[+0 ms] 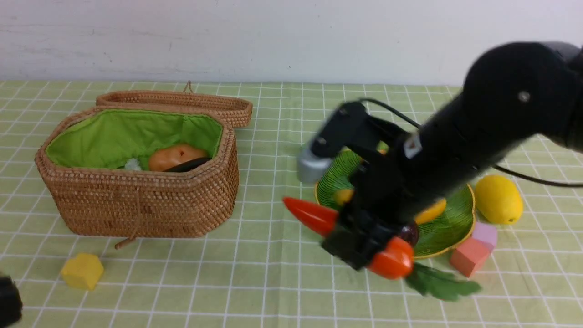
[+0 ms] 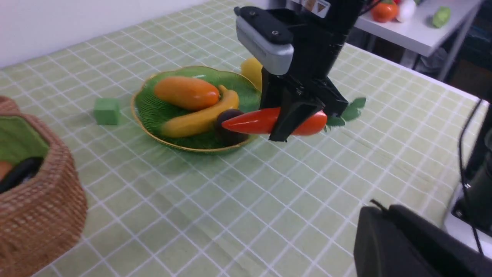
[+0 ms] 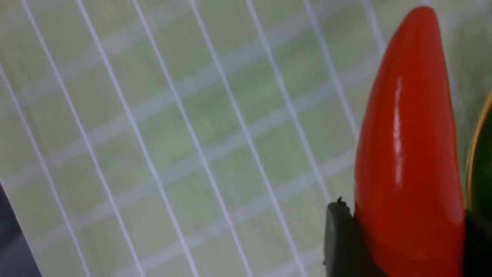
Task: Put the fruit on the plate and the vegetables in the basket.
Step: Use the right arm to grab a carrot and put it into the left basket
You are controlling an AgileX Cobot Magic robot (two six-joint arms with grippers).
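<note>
Carrot point(image 1: 309, 217), glossy and tapered, clamped in right hand point(image 1: 353, 239); leaves point(image 1: 439, 282) seem jagged.

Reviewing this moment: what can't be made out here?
- Front view: the right arm covers most of the plate, so its fruit barely shows.
- Front view: eggplant is a dark sliver behind the basket wall.
- Front view: left gripper cut off by the corner.
- Right wrist view: carrot, leaves out of frame.
</note>
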